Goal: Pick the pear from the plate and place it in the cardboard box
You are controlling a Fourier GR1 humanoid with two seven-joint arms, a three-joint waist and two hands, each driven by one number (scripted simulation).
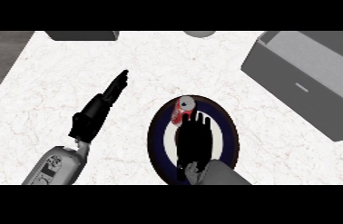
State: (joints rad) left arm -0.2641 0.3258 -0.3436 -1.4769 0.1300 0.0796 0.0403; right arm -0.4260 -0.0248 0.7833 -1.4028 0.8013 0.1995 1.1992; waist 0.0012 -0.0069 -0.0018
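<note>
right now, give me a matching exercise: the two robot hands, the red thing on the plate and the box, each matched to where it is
Things:
1. left robot hand
2. right robot hand
3. red object
4. grey box

Places:
A. at the view's right edge
B. over the plate, fingers straight
C. on the plate's far part, by the fingertips
D. over bare counter, left of the plate

Pairs: 1-D, 2-B, 3-C, 4-A

grey forearms, each ending in a black hand (100,110).
</note>
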